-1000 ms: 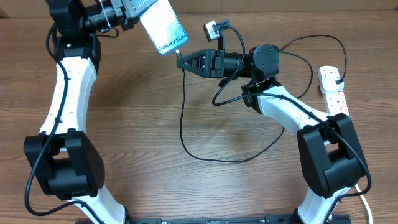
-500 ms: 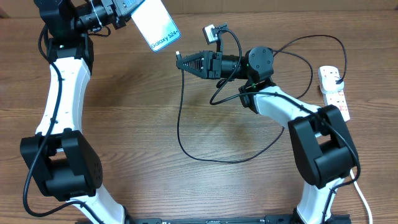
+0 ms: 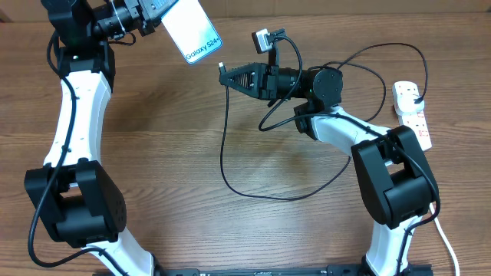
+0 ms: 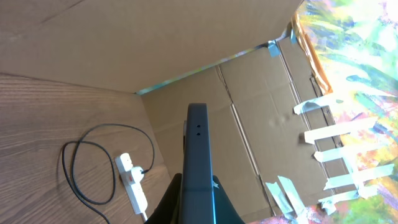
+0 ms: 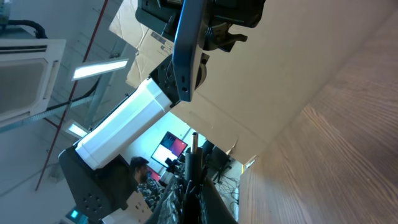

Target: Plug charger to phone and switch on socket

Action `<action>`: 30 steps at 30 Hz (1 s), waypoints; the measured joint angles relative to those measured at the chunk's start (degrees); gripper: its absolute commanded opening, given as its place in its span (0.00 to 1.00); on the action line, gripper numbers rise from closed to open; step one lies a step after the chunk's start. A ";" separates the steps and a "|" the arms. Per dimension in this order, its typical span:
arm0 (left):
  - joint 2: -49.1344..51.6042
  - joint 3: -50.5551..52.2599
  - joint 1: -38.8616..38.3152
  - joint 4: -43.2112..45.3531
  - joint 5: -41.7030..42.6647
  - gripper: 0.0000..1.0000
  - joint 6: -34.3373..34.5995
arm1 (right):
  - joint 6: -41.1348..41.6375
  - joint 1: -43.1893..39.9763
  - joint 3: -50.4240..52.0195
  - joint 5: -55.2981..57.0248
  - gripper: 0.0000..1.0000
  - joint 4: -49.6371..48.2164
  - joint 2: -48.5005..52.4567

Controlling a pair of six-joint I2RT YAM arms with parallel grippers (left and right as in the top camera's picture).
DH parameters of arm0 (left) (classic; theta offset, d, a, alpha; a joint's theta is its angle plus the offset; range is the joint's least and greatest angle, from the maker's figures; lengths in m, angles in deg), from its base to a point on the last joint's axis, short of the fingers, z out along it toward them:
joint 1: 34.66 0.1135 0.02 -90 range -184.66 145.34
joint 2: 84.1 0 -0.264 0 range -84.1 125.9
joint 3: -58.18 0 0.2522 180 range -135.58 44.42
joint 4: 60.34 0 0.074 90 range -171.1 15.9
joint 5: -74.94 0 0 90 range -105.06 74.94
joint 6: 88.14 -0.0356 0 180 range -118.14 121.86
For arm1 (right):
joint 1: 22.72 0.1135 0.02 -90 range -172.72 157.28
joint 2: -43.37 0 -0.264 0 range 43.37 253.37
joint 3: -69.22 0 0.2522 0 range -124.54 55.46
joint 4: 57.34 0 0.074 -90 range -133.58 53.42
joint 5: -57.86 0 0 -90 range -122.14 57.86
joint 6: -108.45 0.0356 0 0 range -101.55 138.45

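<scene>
My left gripper [image 3: 157, 11] is shut on the phone [image 3: 192, 31], held in the air at the top left with its lit light-blue screen up. The left wrist view shows the phone edge-on [image 4: 198, 155] between the fingers. My right gripper [image 3: 227, 76] is shut on the charger's connector tip [image 3: 221, 71], which points toward the back at the phone's lower end with a small gap between them. The right wrist view shows the tip [image 5: 194, 142] and the phone's end [image 5: 186, 53] apart. The black cable [image 3: 230, 165] loops down over the table and runs to the black plug [image 3: 415, 95] in the white socket [image 3: 411, 113].
The socket lies at the table's right edge and shows in the left wrist view [image 4: 133, 182] with its plug. A cardboard wall [image 4: 261, 124] stands beyond the table. The cable loop lies on the wood between the two arms.
The left gripper carried the phone slightly to the left, away from the connector. The right gripper stays almost still with the connector tip.
</scene>
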 measured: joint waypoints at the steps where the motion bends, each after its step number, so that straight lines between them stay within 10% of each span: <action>1: 0.00 0.00 -0.13 0.00 0.00 0.04 -0.02 | 0.20 0.02 0.00 -0.02 0.04 -0.07 0.00; 30: 0.00 0.00 -2.49 -3.50 1.20 0.04 -5.29 | 1.05 0.02 0.00 -0.26 0.04 -1.90 0.00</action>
